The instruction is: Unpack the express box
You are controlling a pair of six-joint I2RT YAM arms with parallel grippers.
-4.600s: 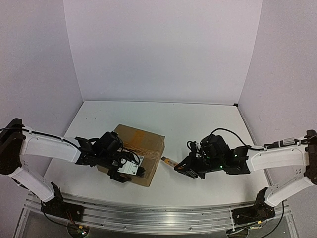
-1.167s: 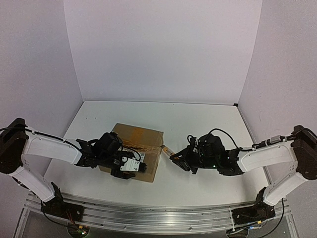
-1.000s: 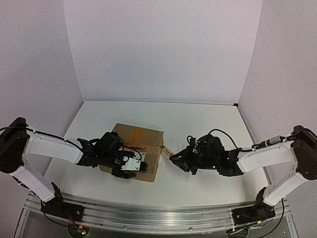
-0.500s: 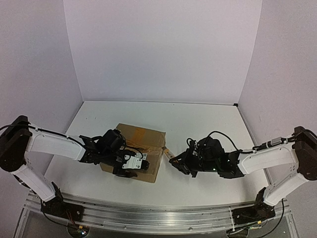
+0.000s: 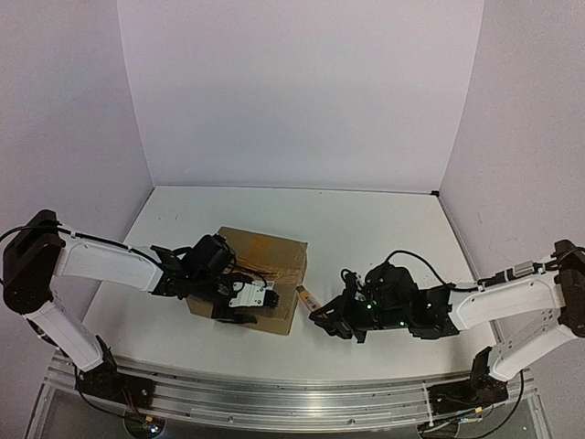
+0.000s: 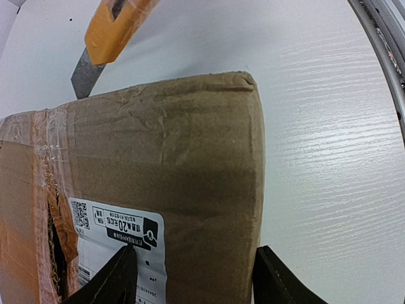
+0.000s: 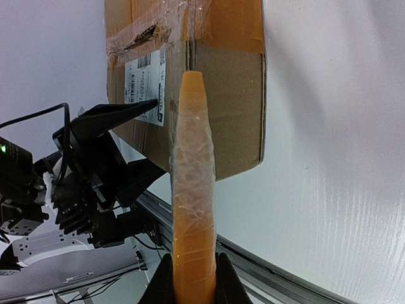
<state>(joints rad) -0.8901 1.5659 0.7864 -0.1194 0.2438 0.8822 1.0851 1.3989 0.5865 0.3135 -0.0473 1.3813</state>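
Nothing is unpacked yet: the express box (image 5: 265, 265), left of centre on the table (image 5: 366, 219), is still sealed (its tape (image 6: 47, 145) crinkled, torn beside the white label (image 6: 114, 234)). The left gripper (image 6: 196, 253), jaws spread, sits at its corner; the right gripper (image 7: 192, 272) clamps an orange utility knife (image 7: 193, 158) aimed at it.

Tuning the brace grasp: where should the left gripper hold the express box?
On the express box, probably the corner by the shipping label, from the near left, opposite the knife. It lies flat and its taped seam faces the blade, so that corner stays clear.
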